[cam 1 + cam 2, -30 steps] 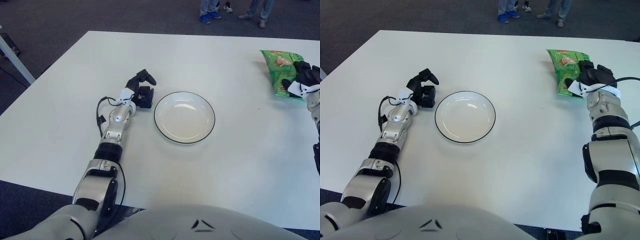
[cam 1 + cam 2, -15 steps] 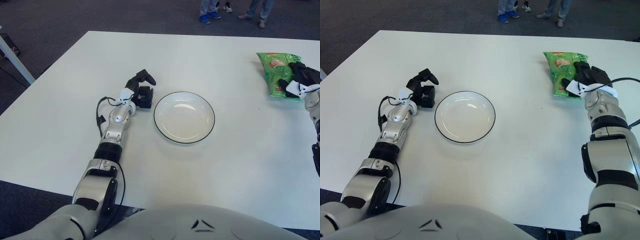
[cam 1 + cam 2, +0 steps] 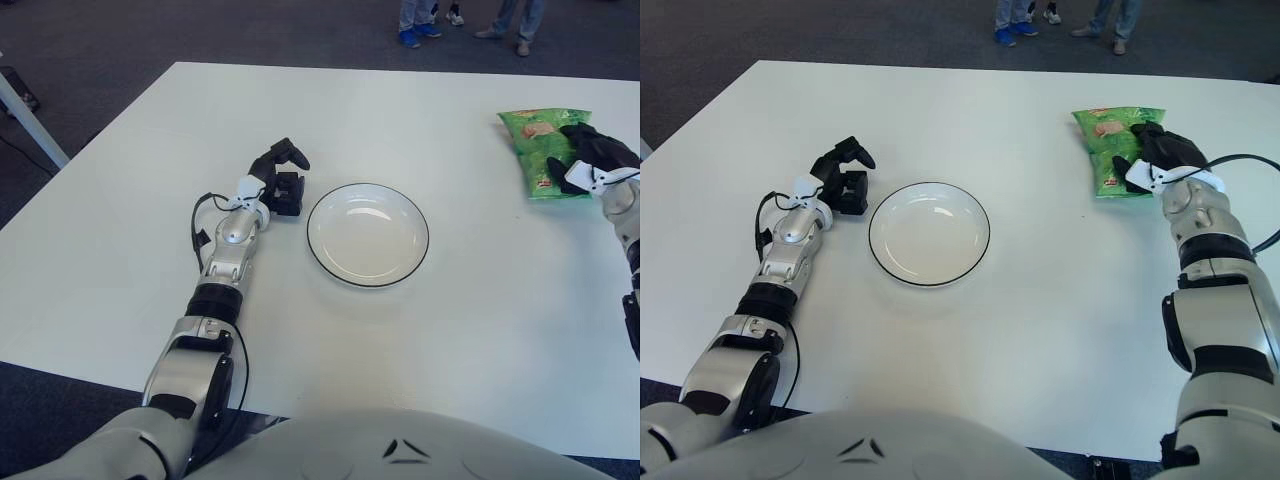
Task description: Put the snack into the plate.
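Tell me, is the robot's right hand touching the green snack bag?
Touching. In the right eye view the right hand has its dark fingers closed on the right side of the snack bag, with no gap between them.

green snack bag (image 3: 1105,150) flat-ish at upper right of frame, gripped on its right side. white black-rimmed plate (image 3: 929,234) centre-left, upright.

Silver segmented arms with black joint bands; a black-fingered left robot hand (image 3: 280,178) trailing a looping black cable (image 3: 201,235).
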Tool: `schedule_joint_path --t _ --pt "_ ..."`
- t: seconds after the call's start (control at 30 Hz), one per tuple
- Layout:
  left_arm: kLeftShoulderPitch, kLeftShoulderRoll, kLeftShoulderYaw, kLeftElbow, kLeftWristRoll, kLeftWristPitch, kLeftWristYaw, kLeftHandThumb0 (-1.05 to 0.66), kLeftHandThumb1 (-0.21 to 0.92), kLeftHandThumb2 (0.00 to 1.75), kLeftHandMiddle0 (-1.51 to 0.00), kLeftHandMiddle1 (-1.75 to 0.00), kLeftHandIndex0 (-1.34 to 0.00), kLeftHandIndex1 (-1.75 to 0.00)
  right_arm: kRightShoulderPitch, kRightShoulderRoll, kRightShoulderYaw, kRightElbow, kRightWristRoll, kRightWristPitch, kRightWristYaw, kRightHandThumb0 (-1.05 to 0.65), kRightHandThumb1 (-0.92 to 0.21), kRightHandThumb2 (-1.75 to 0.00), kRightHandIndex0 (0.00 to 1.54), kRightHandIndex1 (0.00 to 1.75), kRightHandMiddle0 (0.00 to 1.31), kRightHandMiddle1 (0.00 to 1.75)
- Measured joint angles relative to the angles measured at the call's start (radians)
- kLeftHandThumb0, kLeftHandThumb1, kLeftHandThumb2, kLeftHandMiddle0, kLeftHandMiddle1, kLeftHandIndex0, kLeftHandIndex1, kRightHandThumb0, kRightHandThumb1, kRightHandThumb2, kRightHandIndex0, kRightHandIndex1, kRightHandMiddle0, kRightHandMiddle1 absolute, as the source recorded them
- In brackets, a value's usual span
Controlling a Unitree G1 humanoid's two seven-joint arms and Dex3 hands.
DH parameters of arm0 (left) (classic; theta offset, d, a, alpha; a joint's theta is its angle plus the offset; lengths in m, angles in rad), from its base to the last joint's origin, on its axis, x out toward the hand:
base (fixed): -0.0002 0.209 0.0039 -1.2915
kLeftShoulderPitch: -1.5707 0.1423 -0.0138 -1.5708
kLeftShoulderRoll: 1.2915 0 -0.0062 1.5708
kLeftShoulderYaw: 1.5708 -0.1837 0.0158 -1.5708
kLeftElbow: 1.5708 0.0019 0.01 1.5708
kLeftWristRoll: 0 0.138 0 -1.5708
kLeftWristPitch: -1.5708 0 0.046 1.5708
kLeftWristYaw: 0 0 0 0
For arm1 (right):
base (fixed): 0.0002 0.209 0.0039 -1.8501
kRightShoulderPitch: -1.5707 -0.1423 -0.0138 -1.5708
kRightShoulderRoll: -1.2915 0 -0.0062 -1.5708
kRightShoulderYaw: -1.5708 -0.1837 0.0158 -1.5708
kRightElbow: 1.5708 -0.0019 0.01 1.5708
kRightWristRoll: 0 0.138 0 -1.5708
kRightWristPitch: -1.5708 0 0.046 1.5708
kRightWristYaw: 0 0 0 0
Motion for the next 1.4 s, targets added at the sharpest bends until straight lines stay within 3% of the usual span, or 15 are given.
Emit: schedule_joint_path --t 0.53,1.1,1.4 --pt "-0.018 0.002 0.009 0.034 -0.027 -0.004 -0.031 -0.47 0.35 1.27 -1.28 -1.75 -0.59 -1.75 0.268 -0.036 -0.073 -0.508 0.059 -0.034 0.168 -0.92 -0.92 -1.09 0.08 0.03 0.0 0.44" --pt "-0.034 0.004 0.017 0.071 -0.031 -0.027 -0.048 -0.47 0.34 1.28 -1.28 -1.75 -0.59 -1.75 0.422 -0.081 -0.162 -0.755 0.081 -0.046 0.267 -0.97 -0.92 -1.07 0.16 0.06 0.0 0.53" --pt "-0.042 0.004 0.017 0.084 -0.03 -0.031 -0.049 -0.46 0.36 1.26 -1.28 -1.75 -0.58 -1.75 0.439 -0.088 -0.183 -0.815 0.091 -0.081 0.339 -0.98 -0.92 -1.03 0.16 0.06 0.0 0.56"
